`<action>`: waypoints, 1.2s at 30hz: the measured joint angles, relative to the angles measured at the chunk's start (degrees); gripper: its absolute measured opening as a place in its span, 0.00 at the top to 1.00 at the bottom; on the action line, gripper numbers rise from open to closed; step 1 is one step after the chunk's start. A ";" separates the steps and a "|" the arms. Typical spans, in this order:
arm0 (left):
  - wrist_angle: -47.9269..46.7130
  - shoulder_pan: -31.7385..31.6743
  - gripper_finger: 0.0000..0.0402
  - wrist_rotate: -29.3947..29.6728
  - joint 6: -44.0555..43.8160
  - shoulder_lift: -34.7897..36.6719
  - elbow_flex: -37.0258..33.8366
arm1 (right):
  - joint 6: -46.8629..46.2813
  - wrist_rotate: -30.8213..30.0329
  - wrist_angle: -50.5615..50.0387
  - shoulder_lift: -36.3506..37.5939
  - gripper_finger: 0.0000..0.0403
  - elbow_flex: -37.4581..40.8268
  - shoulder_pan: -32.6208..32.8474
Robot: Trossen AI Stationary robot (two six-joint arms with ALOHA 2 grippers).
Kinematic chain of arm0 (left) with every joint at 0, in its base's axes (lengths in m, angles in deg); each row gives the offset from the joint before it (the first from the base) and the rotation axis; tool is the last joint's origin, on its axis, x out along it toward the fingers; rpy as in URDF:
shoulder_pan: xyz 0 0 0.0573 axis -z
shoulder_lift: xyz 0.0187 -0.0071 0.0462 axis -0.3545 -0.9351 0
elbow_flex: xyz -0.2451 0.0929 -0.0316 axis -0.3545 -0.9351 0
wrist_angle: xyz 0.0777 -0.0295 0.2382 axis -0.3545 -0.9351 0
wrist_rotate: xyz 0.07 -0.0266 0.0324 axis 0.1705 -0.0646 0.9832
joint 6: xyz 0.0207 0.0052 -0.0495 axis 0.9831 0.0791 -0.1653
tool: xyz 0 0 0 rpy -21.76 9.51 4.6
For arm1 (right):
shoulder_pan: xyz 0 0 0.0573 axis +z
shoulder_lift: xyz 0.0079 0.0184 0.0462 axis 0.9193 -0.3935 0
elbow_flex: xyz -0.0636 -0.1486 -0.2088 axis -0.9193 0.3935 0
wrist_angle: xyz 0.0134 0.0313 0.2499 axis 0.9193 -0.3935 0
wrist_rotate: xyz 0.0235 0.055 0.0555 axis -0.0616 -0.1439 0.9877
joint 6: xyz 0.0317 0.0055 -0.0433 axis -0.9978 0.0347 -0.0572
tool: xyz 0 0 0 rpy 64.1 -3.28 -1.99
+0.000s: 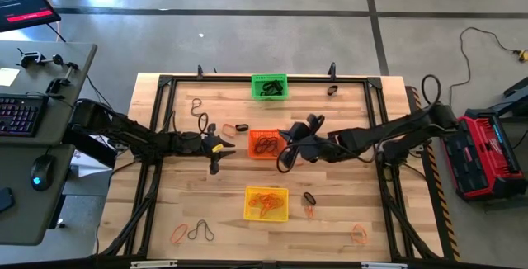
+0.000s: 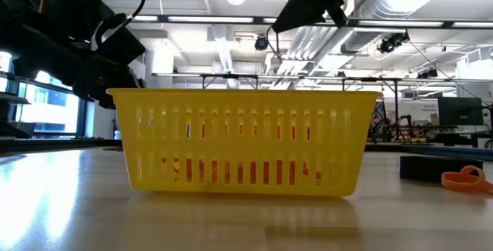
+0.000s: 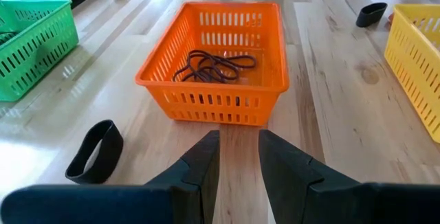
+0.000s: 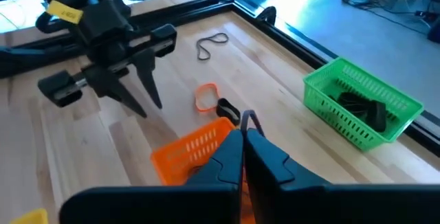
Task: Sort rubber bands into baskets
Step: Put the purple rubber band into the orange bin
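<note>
The orange basket (image 1: pixel 264 143) stands mid-table and holds thin dark bands (image 3: pixel 214 64). The green basket (image 1: pixel 269 86), with black bands in it, stands at the far edge. The yellow basket (image 1: pixel 266 203), with orange bands in it, stands nearer; it fills the low view (image 2: pixel 246 139). My right gripper (image 1: pixel 286 148) hovers over the orange basket's right edge, shut on a thin dark rubber band (image 1: pixel 283 163). My left gripper (image 1: pixel 216 147) is open and empty, left of the orange basket, its fingers (image 3: pixel 206 165) pointing at it. A thick black band (image 3: pixel 96 152) lies on the table beside it. My right gripper pinches the thin dark rubber band (image 4: pixel 250 119) between its two shut fingertips. The fingers slant down over the orange basket (image 4: pixel 196 148). The band sticks out past the fingertips as a small loop and hangs clear of the table and the basket.
Loose bands lie about: orange (image 1: pixel 180 234) and dark (image 1: pixel 202 233) at the near left, orange (image 1: pixel 360 234) at the near right, thick black (image 1: pixel 309 197) right of the yellow basket, thick black (image 1: pixel 332 90) at the far right, thin dark (image 1: pixel 198 104) at the far left. Black frame rails (image 1: pixel 157 137) border the table.
</note>
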 joint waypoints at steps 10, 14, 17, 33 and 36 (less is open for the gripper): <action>-1.05 0.00 0.77 0.00 -0.02 0.00 0.00 | -0.31 1.41 0.94 -3.73 1.00 0.00 -1.09; -1.38 0.00 0.77 0.00 -0.02 0.00 -0.02 | -0.65 2.84 1.37 -5.72 1.00 0.00 -1.29; -1.38 0.00 0.77 0.00 -0.02 0.00 -0.02 | -0.96 4.24 1.77 -6.81 1.00 0.00 -1.42; -1.15 0.00 0.77 0.00 0.00 0.00 -0.02 | -2.15 10.15 2.15 -13.64 1.00 0.00 -6.75; -0.37 0.00 0.77 0.00 0.00 0.00 -0.02 | -1.82 11.96 2.13 -13.98 1.00 0.00 -7.42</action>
